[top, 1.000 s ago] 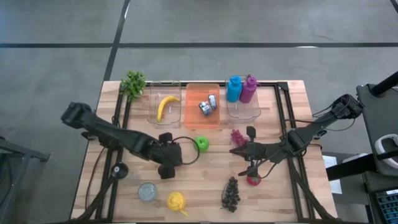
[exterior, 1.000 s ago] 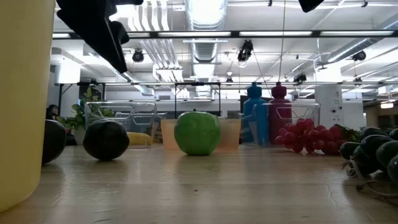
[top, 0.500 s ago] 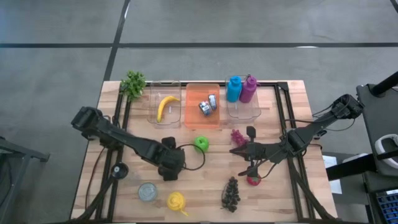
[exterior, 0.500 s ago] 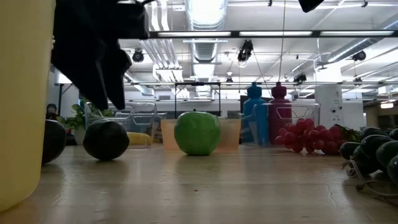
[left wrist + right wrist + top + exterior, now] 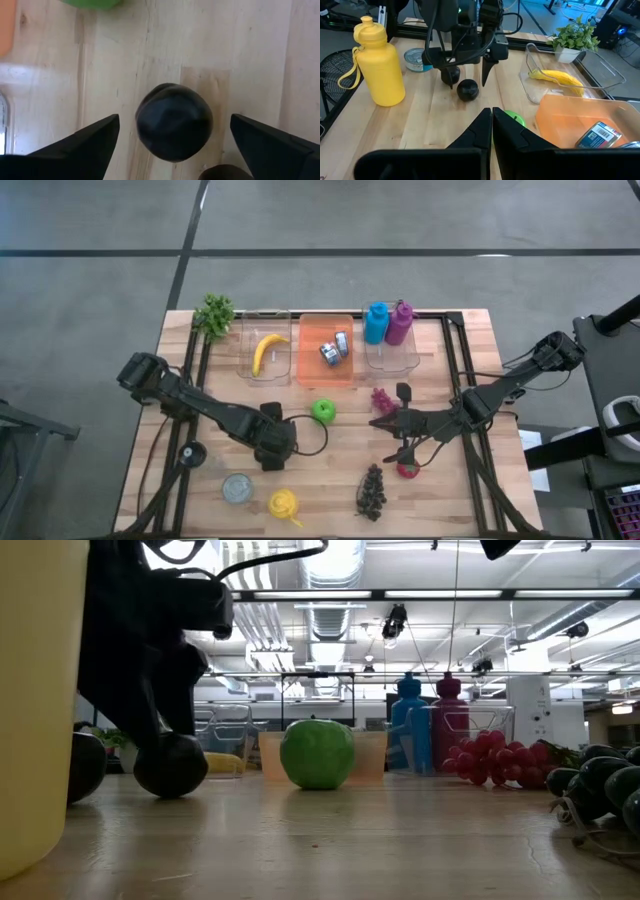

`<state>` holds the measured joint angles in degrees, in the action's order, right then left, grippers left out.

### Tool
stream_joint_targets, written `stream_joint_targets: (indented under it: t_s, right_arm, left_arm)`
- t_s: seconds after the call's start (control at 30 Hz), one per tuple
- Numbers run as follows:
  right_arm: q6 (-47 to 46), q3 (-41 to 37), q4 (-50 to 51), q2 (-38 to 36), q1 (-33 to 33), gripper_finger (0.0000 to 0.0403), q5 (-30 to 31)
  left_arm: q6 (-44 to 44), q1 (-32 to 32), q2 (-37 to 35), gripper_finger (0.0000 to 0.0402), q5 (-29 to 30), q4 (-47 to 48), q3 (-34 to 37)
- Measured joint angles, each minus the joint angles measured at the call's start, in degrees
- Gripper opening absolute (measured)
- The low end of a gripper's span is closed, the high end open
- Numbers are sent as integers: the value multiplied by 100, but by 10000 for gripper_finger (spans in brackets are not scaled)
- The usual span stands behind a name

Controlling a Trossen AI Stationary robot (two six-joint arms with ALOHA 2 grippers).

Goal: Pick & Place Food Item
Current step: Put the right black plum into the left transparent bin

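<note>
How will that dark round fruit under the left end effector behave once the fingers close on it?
The dark fruit looks near-spherical with a smooth, slightly glossy skin, so it may squirt sideways if pinched off-centre. It rests free on the bare wooden table, so a nudge would probably roll it. The open left end effector straddles it evenly, which should help.

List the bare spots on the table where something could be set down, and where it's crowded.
Bare wood shows between the green apple and the dark grape bunch, and along the wooden table's right edge. It is crowded at the back row of clear and orange bins, and around the open left gripper by the yellow bottle and round tin.
</note>
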<state>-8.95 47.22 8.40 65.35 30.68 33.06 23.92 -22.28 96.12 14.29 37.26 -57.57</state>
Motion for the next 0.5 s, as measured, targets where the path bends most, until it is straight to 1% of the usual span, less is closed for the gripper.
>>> stream_joint_targets:
  t_s: [0.3, 0.4, 0.5]
  right_arm:
    - [0, 0, 0, 0, 2, 8, 0]
    - [0, 0, 0, 0, 2, 8, 0]
    - [0, 0, 0, 0, 2, 8, 0]
  left_arm:
    - [-12, -2, 4, 353, -84, -289, 197]
    - [-13, -6, 4, 336, -108, -429, 263]
    - [-15, -6, 4, 310, -130, -451, 278]
